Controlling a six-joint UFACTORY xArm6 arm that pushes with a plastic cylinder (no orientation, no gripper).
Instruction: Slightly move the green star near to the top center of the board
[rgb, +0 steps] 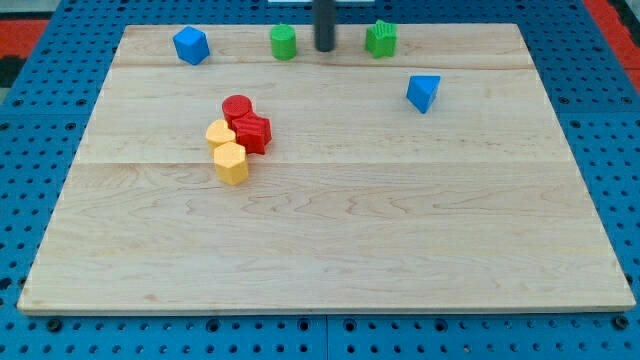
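The green star (381, 39) sits near the board's top edge, right of centre. My tip (325, 49) rests on the board at the top centre, a short way to the star's left and not touching it. A green cylinder (284, 42) stands just left of my tip, so the tip is between the two green blocks.
A blue cube (191, 45) sits at the top left. A blue triangular block (423, 92) lies below and right of the star. A cluster at centre left holds a red cylinder (237, 107), a red block (253, 132), and two yellow blocks (220, 133) (231, 163). The wooden board (400, 230) lies on a blue pegboard.
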